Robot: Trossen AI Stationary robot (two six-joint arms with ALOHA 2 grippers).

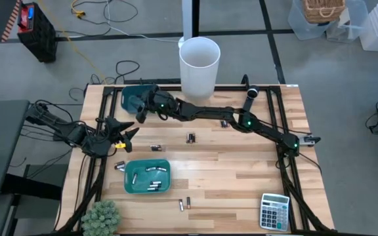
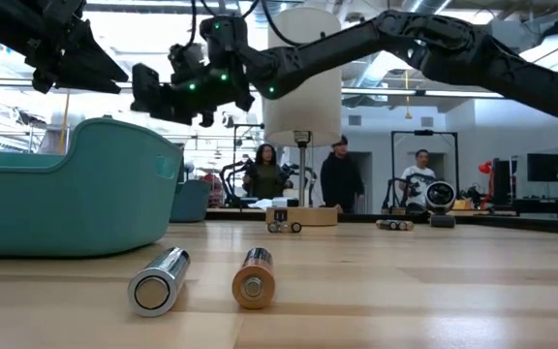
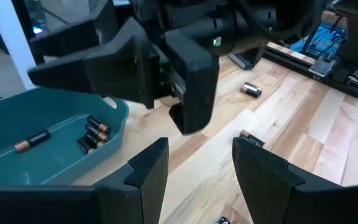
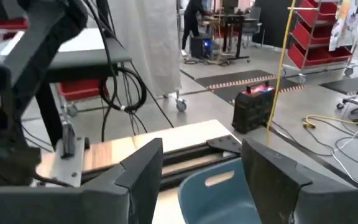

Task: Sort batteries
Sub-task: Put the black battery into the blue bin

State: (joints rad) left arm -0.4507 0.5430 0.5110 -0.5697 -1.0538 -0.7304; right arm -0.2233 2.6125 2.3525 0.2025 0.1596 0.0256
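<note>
— What's nearest us?

— Two batteries [image 2: 201, 279] lie loose on the table [image 1: 241, 170], beside a teal bin [image 1: 147, 177] that holds more.

— And the arms?

— The left gripper [image 1: 125, 128] hovers with jaws open, empty. Farther back, the right gripper [image 1: 138, 109] hangs over the other bin [image 1: 131, 98], jaws apart.

High view straight down; low view level, near batteries [image 2: 158, 281]; both share table [image 1: 241, 170].
</note>
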